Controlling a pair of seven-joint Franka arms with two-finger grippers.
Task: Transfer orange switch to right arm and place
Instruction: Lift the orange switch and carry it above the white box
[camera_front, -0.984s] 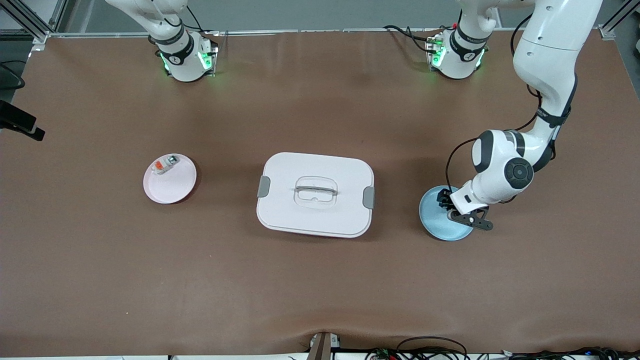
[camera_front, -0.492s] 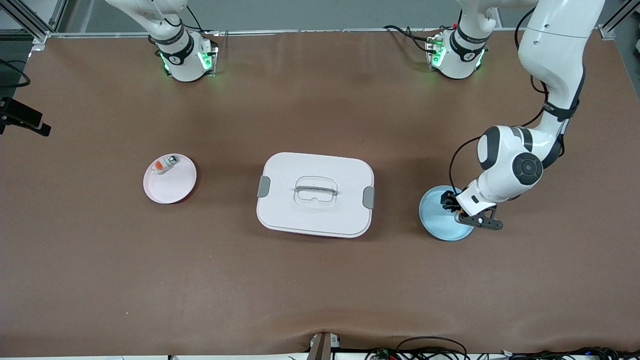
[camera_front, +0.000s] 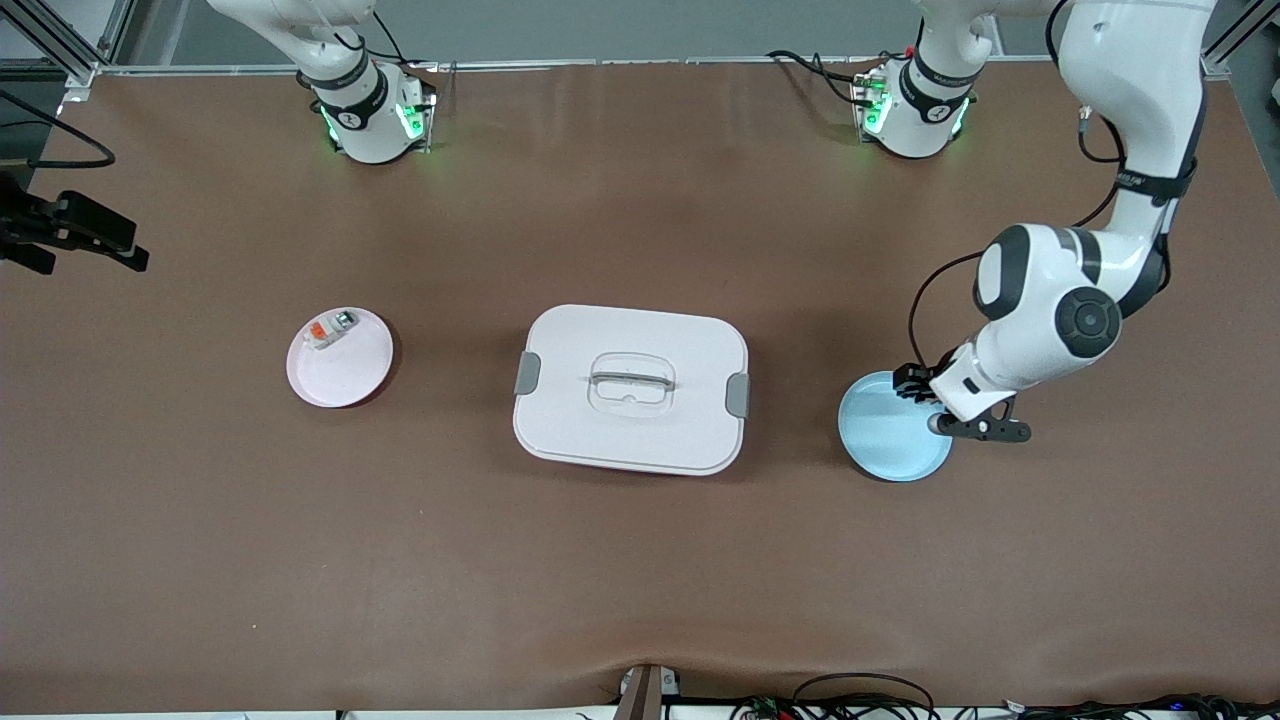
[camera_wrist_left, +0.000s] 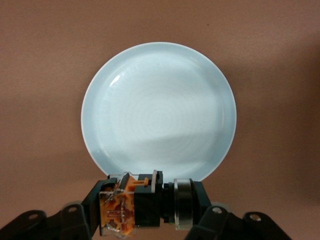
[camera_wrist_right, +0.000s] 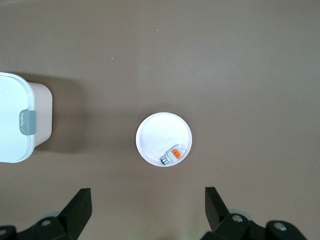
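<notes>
We see the left gripper (camera_wrist_left: 145, 220) pinching the orange switch (camera_wrist_left: 135, 205), its jaws pressed against the part's two ends. In the left wrist view the switch lies crosswise between the fingers (camera_wrist_left: 90, 210), with its orange end at one side and a silver ring at the other. The gripper hangs in the air over the rim of the blue plate (camera_front: 885, 445), at about the plate's 3 o'clock edge in the front view, toward the left arm's end of the table. The plate (camera_wrist_left: 160, 110) itself carries nothing.

At the middle of the table stands a white lidded box (camera_front: 630, 388) with grey clips and a clear handle. Toward the right arm's end lies a pink plate (camera_front: 345, 375), and near its rim at about 11 o'clock rests a small whitish block with an orange label (camera_front: 328, 329).

The right gripper (camera_wrist_right: 145, 210) waits high above the table near that end, its jaws spread wide; its wrist view looks down on the pink plate (camera_wrist_right: 160, 135) and the block (camera_wrist_right: 173, 155).
</notes>
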